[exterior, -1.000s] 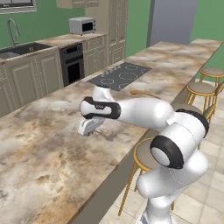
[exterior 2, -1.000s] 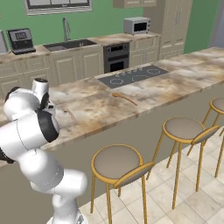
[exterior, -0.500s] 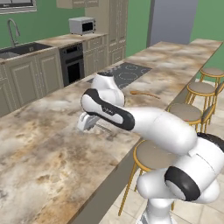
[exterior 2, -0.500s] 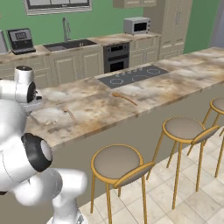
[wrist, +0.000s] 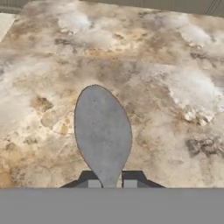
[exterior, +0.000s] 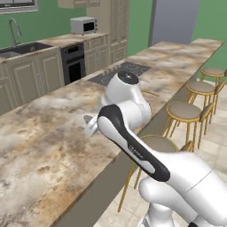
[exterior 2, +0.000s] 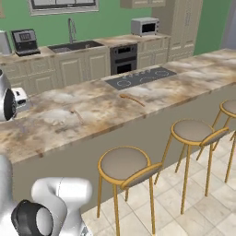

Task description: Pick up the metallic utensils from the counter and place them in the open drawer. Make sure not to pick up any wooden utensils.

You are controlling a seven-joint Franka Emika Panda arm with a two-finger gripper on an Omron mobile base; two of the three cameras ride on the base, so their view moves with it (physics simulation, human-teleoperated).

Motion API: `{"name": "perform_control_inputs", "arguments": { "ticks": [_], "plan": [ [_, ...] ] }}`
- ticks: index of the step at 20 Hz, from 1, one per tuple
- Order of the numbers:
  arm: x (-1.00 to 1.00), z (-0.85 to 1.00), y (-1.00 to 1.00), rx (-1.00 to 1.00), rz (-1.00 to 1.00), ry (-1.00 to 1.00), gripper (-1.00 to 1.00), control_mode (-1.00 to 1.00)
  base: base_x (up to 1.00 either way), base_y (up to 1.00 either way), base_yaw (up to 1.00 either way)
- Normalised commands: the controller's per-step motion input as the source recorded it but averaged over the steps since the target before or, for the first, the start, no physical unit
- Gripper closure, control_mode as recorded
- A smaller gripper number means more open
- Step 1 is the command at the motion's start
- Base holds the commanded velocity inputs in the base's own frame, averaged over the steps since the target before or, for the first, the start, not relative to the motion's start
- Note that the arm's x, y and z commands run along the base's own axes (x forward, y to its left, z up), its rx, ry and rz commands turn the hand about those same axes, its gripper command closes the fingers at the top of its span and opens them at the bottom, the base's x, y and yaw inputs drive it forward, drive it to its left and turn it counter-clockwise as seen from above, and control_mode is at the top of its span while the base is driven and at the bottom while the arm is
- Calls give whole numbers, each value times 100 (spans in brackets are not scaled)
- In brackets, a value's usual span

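- While the arm folds over the worktop (exterior: 53, 146) in the left base view, the end effector (exterior: 91, 125) sits at the arm's left, above the marbled slab, and a small grey tip juts out leftward from it; from here I cannot tell how the jaws stand. A wooden spoon (exterior: 150, 93) lies farther right, near the cooktop (exterior: 120, 72).
- From the right base view, a wooden utensil lies on the slab near the cooktop, well apart from the arm's white body at the far left edge. The open drawer cannot be made out.
- Seen along the hand, the end effector (wrist: 111, 183) is clenched on the neck of the grey spoon-like piece (wrist: 103, 133). Its bowl points straight away from the fingertips (wrist: 93, 183), long axis in line with the hand, above the stone. I judge the coming move turns on carrying it lengthwise toward the drawer.
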Motion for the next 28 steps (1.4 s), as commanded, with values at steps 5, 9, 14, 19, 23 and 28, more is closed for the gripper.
{"name": "perform_control_inputs", "arguments": {
  "ticks": [5, 9, 14, 19, 23, 28],
  "plan": [
    [0, 0, 0, 0, 0, 0, 100, 100, -100, 49, 28],
    [0, 0, 0, 0, 0, 0, 100, 100, -100, 100, 34],
    [0, 0, 0, 0, 0, 0, 100, 100, -96, 100, 25],
    [0, 0, 0, 0, 0, 0, 100, 100, -40, 100, 9],
    [0, 0, 0, 0, 0, 0, 100, 100, 20, 100, -7],
    [0, 0, 0, 0, 0, 0, 100, 100, 98, 100, -41]
  ]
}}
